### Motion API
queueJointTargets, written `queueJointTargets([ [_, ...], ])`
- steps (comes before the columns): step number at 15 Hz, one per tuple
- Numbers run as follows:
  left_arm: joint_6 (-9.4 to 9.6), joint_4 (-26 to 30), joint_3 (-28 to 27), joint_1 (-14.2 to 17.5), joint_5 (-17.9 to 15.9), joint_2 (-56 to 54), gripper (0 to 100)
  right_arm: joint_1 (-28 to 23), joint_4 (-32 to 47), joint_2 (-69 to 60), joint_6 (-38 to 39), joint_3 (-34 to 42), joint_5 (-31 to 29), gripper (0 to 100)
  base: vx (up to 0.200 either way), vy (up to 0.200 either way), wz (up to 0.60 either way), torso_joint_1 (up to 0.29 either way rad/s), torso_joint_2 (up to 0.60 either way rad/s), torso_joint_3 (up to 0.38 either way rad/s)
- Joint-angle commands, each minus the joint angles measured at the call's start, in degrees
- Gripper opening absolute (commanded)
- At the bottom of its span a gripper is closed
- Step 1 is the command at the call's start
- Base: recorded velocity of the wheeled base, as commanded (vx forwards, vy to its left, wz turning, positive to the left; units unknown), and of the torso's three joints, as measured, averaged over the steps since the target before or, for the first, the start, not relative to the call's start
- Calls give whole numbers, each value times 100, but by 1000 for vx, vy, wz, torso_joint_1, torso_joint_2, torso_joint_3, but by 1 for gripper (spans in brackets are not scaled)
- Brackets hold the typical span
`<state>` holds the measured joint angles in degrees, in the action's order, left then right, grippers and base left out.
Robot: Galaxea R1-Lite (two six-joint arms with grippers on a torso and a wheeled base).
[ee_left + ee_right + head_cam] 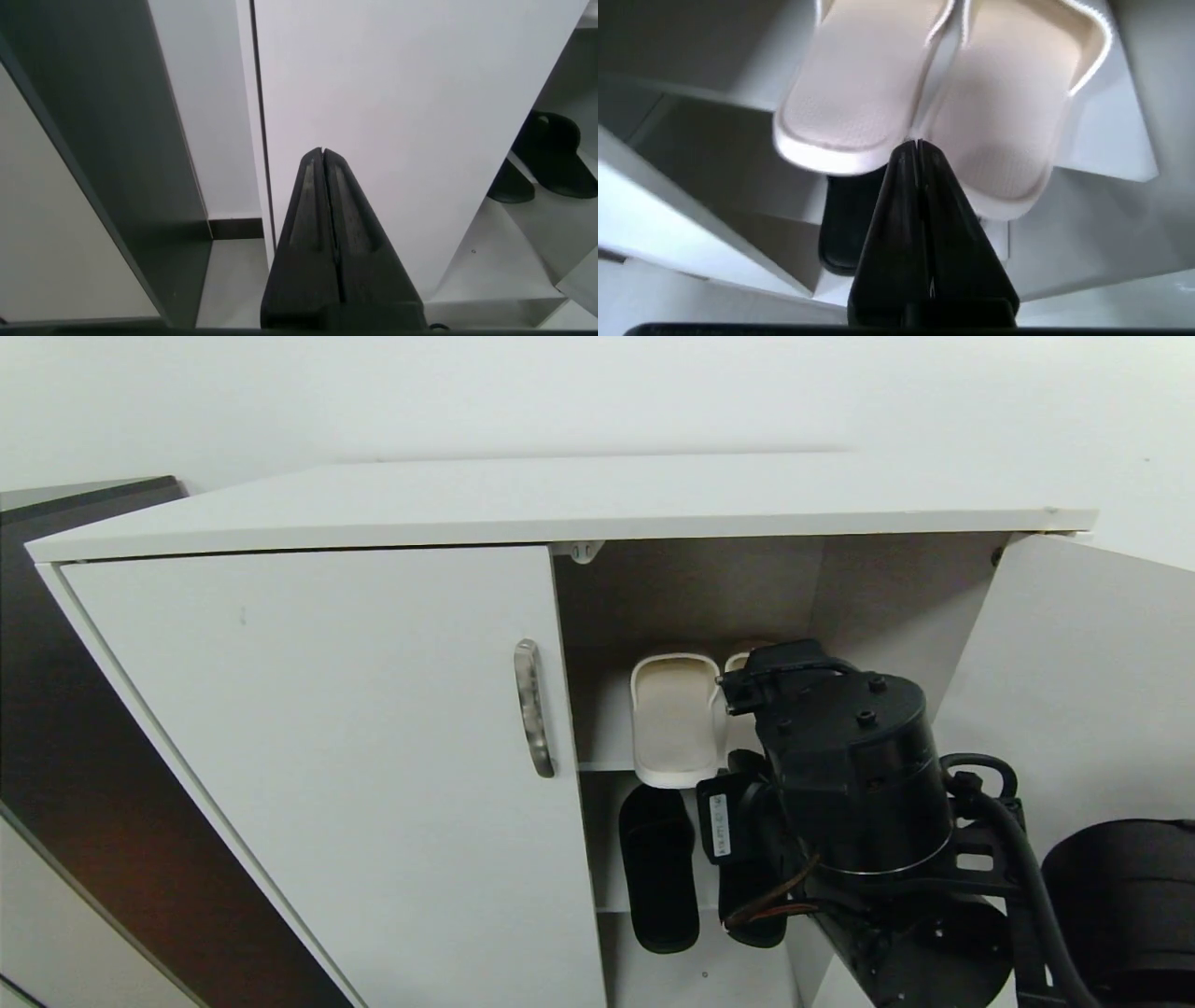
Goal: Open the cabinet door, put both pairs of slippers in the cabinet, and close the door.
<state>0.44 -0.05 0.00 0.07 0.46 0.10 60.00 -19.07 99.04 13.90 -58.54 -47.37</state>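
Observation:
The white cabinet (560,504) has its right door (1083,681) swung open and its left door (327,728) closed. A white pair of slippers (674,719) lies on the upper shelf, heels overhanging the edge. A black pair (658,868) lies on the shelf below. My right arm (850,775) hangs in front of the opening. My right gripper (917,147) is shut and empty, its tip just short of the heels of the white slippers (859,84), above a black slipper (842,229). My left gripper (322,154) is shut and empty, facing the closed door (392,112); the black slippers (551,154) lie off to one side.
The closed door carries a metal handle (532,707) at its inner edge. A dark brown unit (93,756) stands against the cabinet's left side. The open right door juts out toward me past my right arm. A grey panel (93,168) and pale floor (234,271) lie beside the cabinet.

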Motion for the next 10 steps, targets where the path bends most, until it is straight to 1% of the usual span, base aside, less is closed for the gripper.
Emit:
queueJointTargets([
  [1, 0, -4, 0, 1, 6, -1, 0, 20, -1, 19, -1, 9, 0, 0, -200, 0, 0, 2, 2, 2],
  [10, 0, -4, 0, 1, -2, -1, 0, 20, -9, 10, 8, 132, 0, 0, -200, 0, 0, 0, 1, 2],
])
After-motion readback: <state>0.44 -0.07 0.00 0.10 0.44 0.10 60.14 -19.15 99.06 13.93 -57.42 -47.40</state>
